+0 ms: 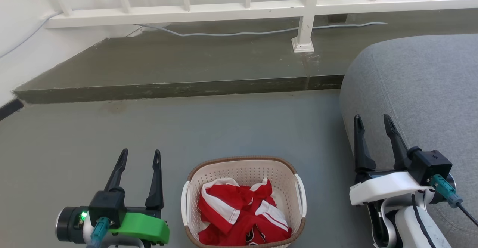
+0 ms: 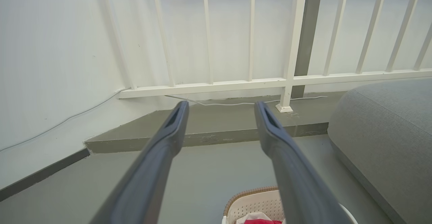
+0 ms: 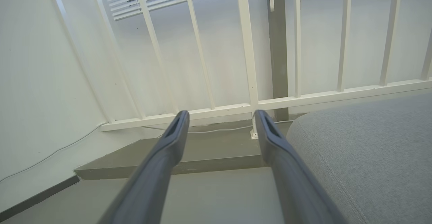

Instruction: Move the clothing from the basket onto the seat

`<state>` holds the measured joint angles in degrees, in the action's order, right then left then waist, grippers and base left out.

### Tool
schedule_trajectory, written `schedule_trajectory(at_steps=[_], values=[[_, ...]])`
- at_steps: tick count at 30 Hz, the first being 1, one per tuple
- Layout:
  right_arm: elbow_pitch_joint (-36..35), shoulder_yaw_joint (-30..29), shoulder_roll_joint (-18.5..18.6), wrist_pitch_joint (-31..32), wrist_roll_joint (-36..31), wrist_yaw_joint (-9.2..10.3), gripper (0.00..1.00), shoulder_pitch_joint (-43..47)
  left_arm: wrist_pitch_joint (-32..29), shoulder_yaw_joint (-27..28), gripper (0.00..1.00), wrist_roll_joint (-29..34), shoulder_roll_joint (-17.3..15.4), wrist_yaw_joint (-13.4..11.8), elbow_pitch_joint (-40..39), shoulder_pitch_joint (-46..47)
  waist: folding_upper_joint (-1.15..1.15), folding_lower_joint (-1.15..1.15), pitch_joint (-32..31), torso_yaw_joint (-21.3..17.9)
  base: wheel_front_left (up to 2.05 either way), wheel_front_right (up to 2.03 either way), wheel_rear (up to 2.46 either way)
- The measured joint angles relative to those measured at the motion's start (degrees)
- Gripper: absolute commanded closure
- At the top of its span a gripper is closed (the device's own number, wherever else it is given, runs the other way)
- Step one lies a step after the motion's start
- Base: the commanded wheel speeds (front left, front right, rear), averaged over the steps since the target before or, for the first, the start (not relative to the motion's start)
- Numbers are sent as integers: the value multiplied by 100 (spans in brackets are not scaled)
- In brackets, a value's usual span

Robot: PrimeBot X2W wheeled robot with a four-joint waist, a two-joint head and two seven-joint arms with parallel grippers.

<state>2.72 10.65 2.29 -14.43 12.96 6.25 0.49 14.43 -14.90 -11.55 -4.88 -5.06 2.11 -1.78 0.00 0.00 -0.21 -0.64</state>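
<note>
My left gripper (image 1: 141, 151): fingers spread apart, holding nothing.
My right gripper (image 1: 372, 117): fingers spread apart, empty too.
Clothing (image 1: 239, 210): red with white stripes, heaped in the basket (image 1: 242, 159).
Basket: between my two grippers, just right of my left one.
Seat (image 1: 422, 91): grey, close on my right gripper's right side.

Soft, even daylight comes through the pale panes behind the white railing (image 3: 248, 48), leaving only faint shadows on the grey floor (image 1: 186, 128). The head view is sharp. In the wrist views the railing bars splay outward, and the near finger bases of the left end effector (image 2: 219, 107) and right end effector (image 3: 219, 116) look soft.
</note>
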Motion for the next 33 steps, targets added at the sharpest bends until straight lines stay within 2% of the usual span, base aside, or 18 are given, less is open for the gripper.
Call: schedule_trajectory(at_steps=[14, 22, 33], values=[[-78, -40, 1, 0, -37, 35, 0, -89, 0, 31, 0, 0, -1, 0, -67, 64, 0, 0, 589, -35, 0, 0, 0], [-74, -94, 4, 0, -49, 34, 0, -488, -13, -3, 0, 107, -1, 12, 162, 447, 0, 0, 1185, -67, 0, 0, 0], [-215, -130, 23, -3, -52, 33, 0, -1183, -232, -198, 0, 235, 1, 204, 711, 1234, 0, 0, 2062, -168, 0, 0, 0]])
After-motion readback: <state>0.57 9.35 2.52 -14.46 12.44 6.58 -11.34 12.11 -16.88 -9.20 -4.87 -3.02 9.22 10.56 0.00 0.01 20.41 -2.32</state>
